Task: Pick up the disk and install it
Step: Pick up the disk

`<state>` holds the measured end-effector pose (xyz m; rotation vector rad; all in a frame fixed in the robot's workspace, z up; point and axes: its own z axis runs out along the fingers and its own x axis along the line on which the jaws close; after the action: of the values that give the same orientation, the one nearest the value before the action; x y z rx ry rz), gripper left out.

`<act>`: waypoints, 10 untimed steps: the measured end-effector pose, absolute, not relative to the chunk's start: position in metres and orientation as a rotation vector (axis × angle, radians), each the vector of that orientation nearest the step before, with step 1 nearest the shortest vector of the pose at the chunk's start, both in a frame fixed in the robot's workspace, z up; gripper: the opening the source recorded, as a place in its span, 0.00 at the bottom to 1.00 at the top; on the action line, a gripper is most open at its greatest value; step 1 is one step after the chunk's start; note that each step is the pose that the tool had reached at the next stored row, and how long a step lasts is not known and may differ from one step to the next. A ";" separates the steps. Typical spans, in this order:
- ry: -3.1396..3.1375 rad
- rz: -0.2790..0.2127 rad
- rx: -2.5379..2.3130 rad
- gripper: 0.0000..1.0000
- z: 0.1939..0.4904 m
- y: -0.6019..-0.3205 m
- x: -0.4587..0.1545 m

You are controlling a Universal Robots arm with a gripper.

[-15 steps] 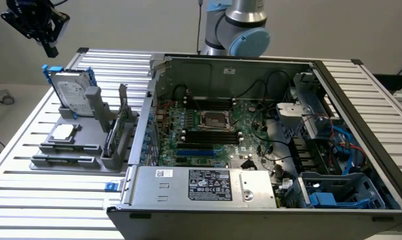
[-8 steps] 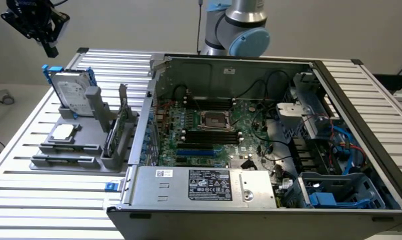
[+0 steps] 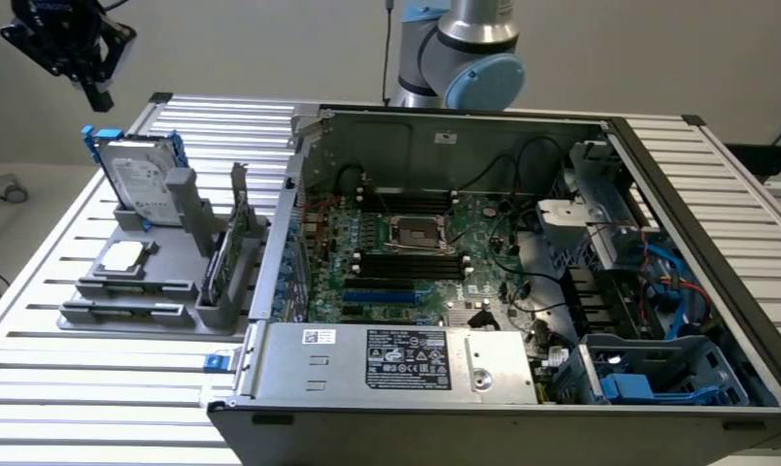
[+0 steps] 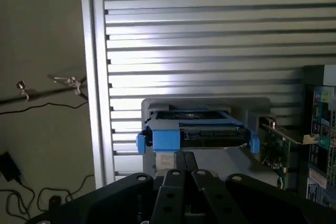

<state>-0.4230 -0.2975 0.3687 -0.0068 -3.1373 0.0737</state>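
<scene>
Tally on the slatted bench: mostly ones, a few twos.

One disk (image 3: 142, 180), upright, with two blue tabs (image 4: 142, 141) at its ends in the wrist view. One grey holder (image 3: 131, 311) carrying it, plus one small silver chip (image 3: 122, 255) and one green circuit card (image 3: 222, 254) in the same holder. One open computer case (image 3: 417, 131); inside, one motherboard (image 3: 482, 218), one processor socket (image 3: 414, 231), one silver power supply (image 3: 494, 364) bearing two stickers (image 3: 408, 359), one blue plastic bay (image 3: 662, 374). One robot arm (image 3: 466, 49), one black gripper (image 3: 69, 47), one slatted metal table (image 3: 80, 388).
</scene>
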 end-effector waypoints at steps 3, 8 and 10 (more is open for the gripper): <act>-3.138 0.074 0.079 0.11 0.368 -0.297 -0.423; -3.133 0.074 0.222 0.11 0.368 -0.297 -0.423; -3.129 0.074 0.280 0.11 0.368 -0.297 -0.423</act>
<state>-0.4230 -0.2975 0.3675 0.2795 -3.1291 0.0740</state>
